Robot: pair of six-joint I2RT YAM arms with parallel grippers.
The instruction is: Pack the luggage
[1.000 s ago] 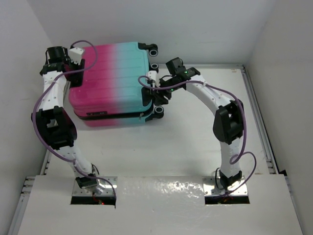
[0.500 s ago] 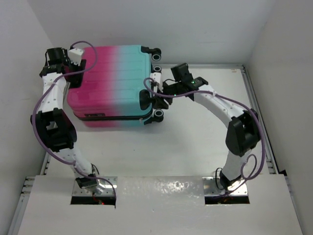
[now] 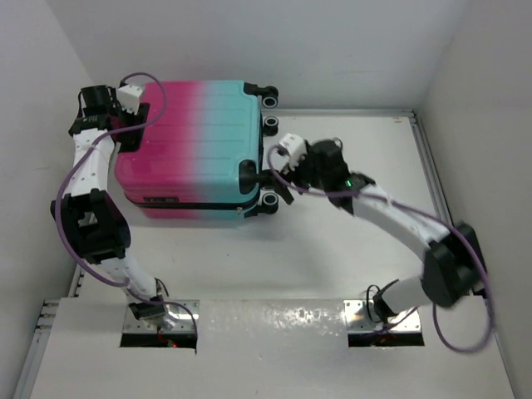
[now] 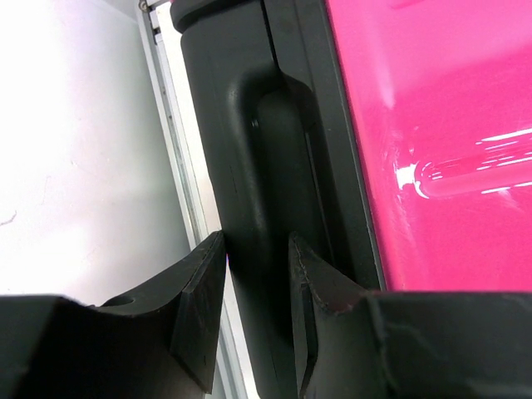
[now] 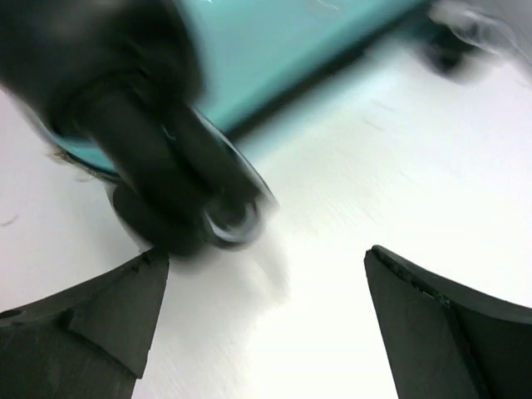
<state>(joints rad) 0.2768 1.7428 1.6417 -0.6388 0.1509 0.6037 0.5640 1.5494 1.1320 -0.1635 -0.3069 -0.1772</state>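
Left claw [image 4: 256, 249]: clamped on the black handle [image 4: 274, 166], one finger on each side of the bar, pink shell just right of it. Right claw [image 5: 266, 252]: jaws wide apart, holding nothing. A black wheel [image 5: 208, 212] sits just ahead and left of it, not touching, with bare table [image 3: 349, 241] under and to the right.

Luggage [image 3: 199, 141]: lies flat and shut, spanning the gap between my two claws. The pink end is in my left grip and the teal wheel end is just ahead of the right claw.

Progress, my read:
- The shells are together and nothing loose shows on the table, so the contents look to be in and the lid is down.
- I can't tell from here whether the zip is run all the way round. The seam on the near side only shows as a dark line.
- What's left is probably just the zip check or final positioning, so late stage.

Versus a second ago:
- The right claw was partly closed, right up against the teal end by the wheels. Now it has backed off toward me and opened fully, and the elbow has swung out right and low.
- The left claw has barely moved, same clamp at the pink end.
- The luggage has nudged slightly. The teal end sits a touch nearer to me than before.
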